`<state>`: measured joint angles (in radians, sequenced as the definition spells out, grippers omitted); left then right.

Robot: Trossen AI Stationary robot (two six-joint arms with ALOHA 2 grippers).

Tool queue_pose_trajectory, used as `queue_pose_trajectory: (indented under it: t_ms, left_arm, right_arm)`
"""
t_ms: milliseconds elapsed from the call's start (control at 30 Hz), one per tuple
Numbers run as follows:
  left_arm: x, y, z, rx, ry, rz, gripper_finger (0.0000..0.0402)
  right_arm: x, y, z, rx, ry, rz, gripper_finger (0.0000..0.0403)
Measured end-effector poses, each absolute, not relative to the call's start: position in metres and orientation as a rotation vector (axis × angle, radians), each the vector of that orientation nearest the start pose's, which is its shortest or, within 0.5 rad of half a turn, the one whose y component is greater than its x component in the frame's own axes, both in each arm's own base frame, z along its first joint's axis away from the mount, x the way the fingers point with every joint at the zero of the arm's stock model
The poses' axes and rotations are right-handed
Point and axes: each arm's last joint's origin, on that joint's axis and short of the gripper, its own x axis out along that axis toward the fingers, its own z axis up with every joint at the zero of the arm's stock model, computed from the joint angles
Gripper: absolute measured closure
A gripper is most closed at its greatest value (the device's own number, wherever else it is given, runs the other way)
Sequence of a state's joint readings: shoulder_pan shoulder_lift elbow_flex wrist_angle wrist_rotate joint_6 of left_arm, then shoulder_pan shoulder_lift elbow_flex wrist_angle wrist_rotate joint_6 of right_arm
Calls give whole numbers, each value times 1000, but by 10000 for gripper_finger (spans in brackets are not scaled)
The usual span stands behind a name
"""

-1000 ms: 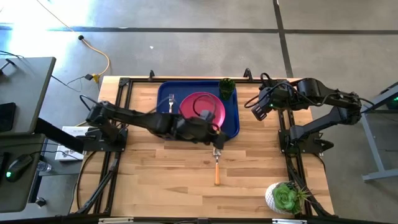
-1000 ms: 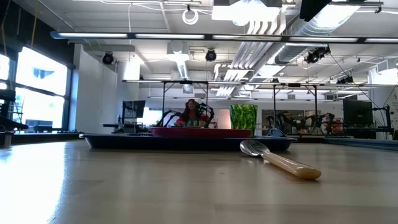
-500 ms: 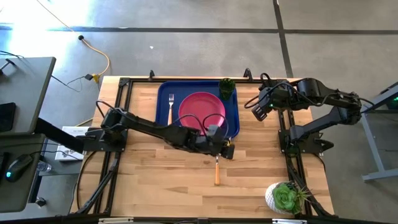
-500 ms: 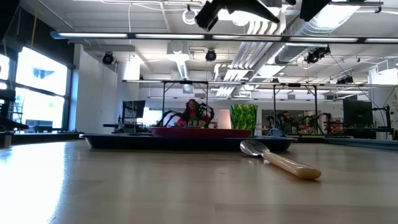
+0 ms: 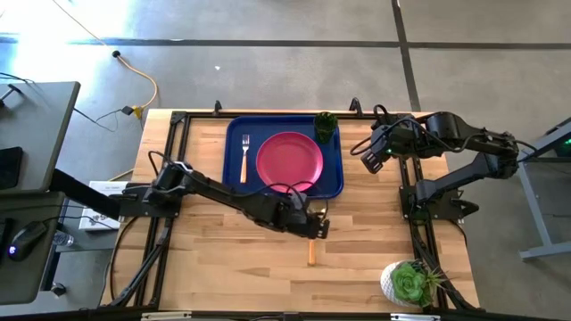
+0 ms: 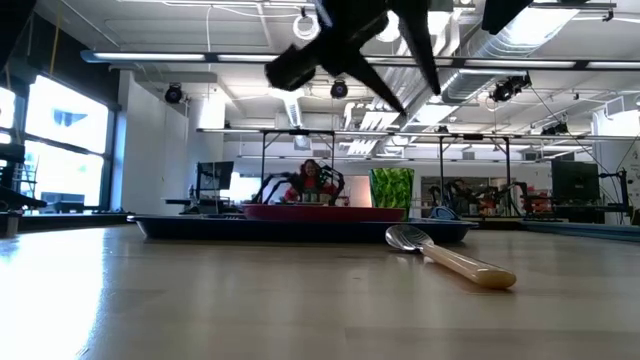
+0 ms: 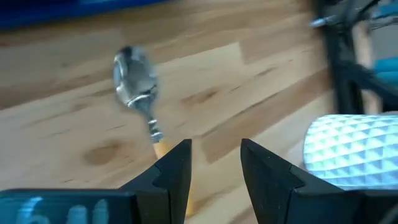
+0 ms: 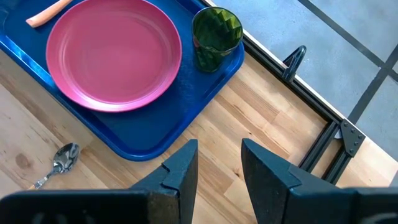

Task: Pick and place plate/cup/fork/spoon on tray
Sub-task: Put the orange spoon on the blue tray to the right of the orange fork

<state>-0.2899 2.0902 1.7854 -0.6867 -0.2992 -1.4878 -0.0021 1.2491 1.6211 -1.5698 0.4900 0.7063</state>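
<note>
Since a second ago the left gripper (image 5: 312, 226) has been carried off the plate (image 5: 289, 159) and out over the spoon (image 5: 310, 242), which lies alone on the table (image 5: 223, 267) just outside the tray (image 5: 234, 134); its fingers are parted, holding nothing, apparently so that the handle can be straddled. Plate, fork (image 5: 244, 155) and cup (image 5: 325, 126) are already seated on the tray, so only the spoon is judged outstanding. The right gripper (image 5: 369, 157) is kept waiting beside the tray, fingers apart and empty.
</note>
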Motion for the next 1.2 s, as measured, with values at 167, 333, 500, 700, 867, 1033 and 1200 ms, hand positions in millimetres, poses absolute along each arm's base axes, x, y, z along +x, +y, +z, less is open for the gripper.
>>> queue_pose_trajectory:
  t_ms: [167, 333, 500, 700, 867, 1033, 1200]
  left_arm:
    - [443, -127, 213, -1084, 788, 707, 275]
    - [442, -127, 200, -1058, 839, 747, 275]
    - [445, -128, 190, -1054, 854, 756, 275]
    - [448, -129, 184, -1067, 856, 748, 275]
    - [448, -129, 184, -1069, 853, 752, 275]
    - [450, -131, 179, -1075, 849, 754, 275]
    - [456, -134, 165, -1095, 859, 738, 275]
  right_arm:
    - [177, -14, 412, 321, 951, -811, 289]
    - [178, -14, 412, 317, 949, -817, 289]
    - [182, -14, 410, 312, 960, -820, 288]
    - [183, -14, 409, 311, 964, -820, 289]
    - [183, -14, 409, 310, 964, -820, 288]
    - [183, -14, 409, 310, 964, -820, 288]
    - [183, -14, 409, 310, 963, -820, 289]
